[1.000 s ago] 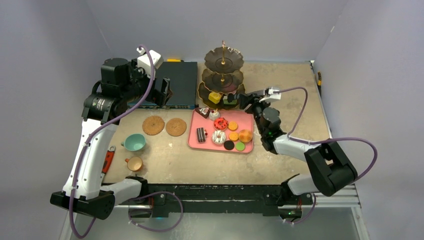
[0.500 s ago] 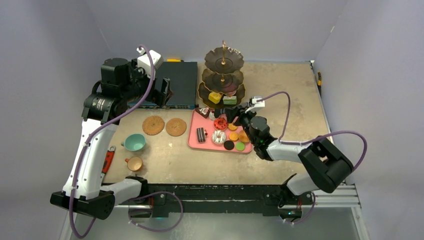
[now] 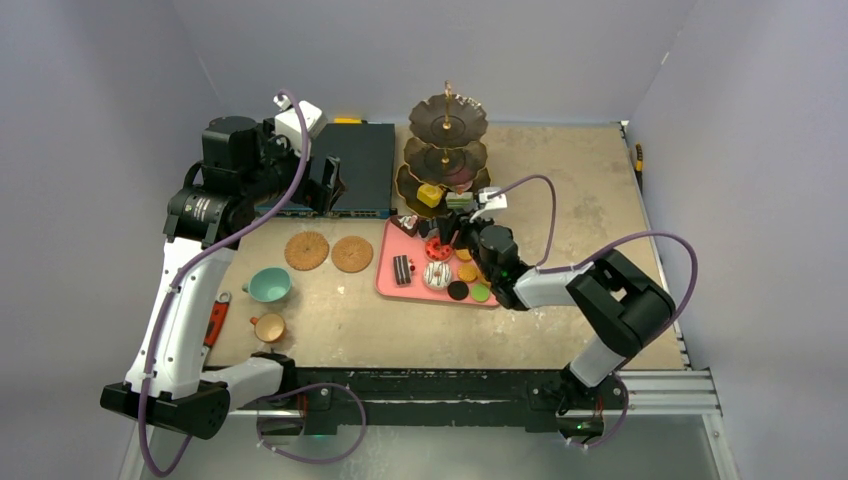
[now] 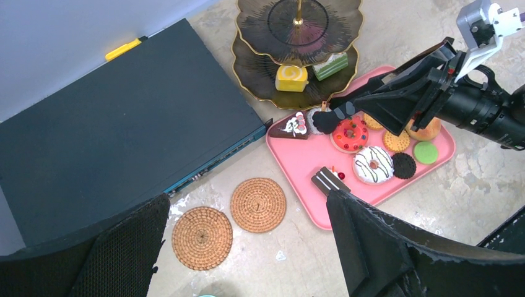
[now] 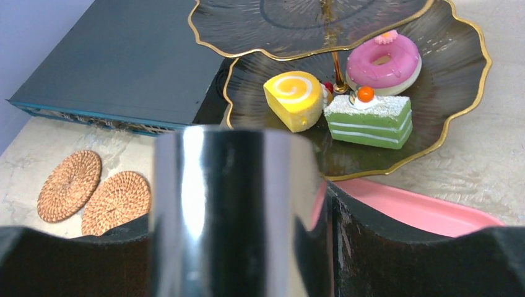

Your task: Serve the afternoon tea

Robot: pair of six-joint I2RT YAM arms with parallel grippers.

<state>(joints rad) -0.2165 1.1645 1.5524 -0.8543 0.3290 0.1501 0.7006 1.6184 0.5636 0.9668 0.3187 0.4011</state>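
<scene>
The dark three-tier stand (image 3: 447,150) stands at the back; its bottom tier holds a yellow roll cake (image 5: 293,99), a green cake (image 5: 368,120) and a pink donut (image 5: 384,59). Several toy cakes and macarons lie on the pink tray (image 3: 415,290), among them a red tart (image 4: 350,133). My right gripper (image 3: 445,235) is shut on tongs (image 5: 232,210), whose black tips (image 4: 328,119) hover at the tray's far left by the red tart. My left gripper (image 4: 247,260) is open and empty, high above the two woven coasters (image 3: 307,251) (image 3: 352,254). A teal cup (image 3: 268,285) and a tan cup (image 3: 268,327) stand front left.
A dark blue flat box (image 3: 355,165) lies at the back left, beside the stand. A red-handled tool (image 3: 216,320) lies at the table's left edge near the cups. The right arm's cable loops over the table's right half.
My right arm has swung left and nearer with the tongs, from beside the stand's bottom tier to over the tray's far left. The left arm has not moved.
</scene>
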